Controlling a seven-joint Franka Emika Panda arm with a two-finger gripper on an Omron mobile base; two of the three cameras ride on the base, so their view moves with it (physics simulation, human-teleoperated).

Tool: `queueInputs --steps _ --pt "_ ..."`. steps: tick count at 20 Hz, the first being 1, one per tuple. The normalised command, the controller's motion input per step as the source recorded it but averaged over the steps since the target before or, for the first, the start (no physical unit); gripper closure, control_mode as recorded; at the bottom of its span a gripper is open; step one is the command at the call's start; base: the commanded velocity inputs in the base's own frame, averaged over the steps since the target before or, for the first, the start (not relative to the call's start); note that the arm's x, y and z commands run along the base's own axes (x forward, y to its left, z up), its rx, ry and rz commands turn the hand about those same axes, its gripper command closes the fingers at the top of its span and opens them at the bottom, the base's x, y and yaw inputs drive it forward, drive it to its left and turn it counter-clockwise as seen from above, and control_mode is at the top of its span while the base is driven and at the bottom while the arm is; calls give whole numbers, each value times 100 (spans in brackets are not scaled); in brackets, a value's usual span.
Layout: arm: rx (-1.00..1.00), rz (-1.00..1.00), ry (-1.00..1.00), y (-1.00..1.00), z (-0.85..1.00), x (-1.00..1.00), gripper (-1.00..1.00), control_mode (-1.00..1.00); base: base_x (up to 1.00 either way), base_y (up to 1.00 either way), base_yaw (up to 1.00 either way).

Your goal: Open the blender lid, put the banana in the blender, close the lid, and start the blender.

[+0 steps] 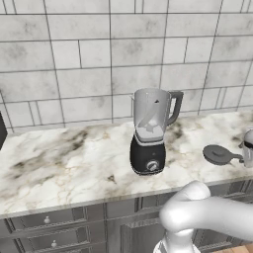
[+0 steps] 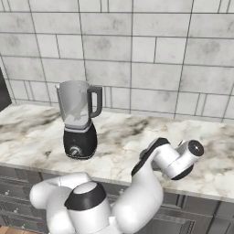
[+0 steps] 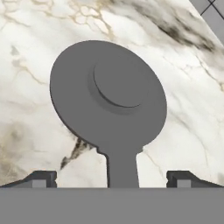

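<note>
1. The claw (image 3: pixel 112 179) hangs above the marble surface (image 3: pixel 26 131). Its two dark fingertips (image 3: pixel 41 178) stand wide apart at the bottom of the hand view and hold nothing.
2. Between the fingertips lies the blender lid (image 3: pixel 108 94), a dark grey round disc with a raised centre knob. It rests flat on the surface, and its narrow tab reaches down the hand view toward the gap between the fingertips. The tab touches neither tip.
3. In the left base view the lid (image 1: pixel 217 154) lies on the surface to the right of the blender, well apart from it. The white end of the arm (image 1: pixel 248 147) hangs just beside it at the right edge.
4. The blender (image 1: pixel 149 131) stands upright on the surface near the tiled wall (image 1: pixel 74 59). It has a black base with a silver knob facing front, a clear grey jar and a dark handle on its right side. The jar top is open.
5. Nothing stands between the lid and the blender.
6. The right base view shows the blender (image 2: pixel 79 119) to the left, with the arm's white links and dark joints (image 2: pixel 173 157) bent over the surface edge to its right; the arm covers the spot where the lid lies.
7. Grey drawers (image 1: pixel 47 227) run below the surface edge.
</note>
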Motion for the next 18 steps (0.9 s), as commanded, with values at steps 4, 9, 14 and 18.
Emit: queueInputs --steps 4,9,14,18 --pt "0 1 5 0 -15 37 -100 -100 0 0 0" --pt "0 5 2 -18 -31 31 -100 -100 0 0 0" --pt "0 9 5 -19 -45 20 -100 -100 0 0 0" --pt "0 5 11 0 -45 8 -100 -100 0 0 0"
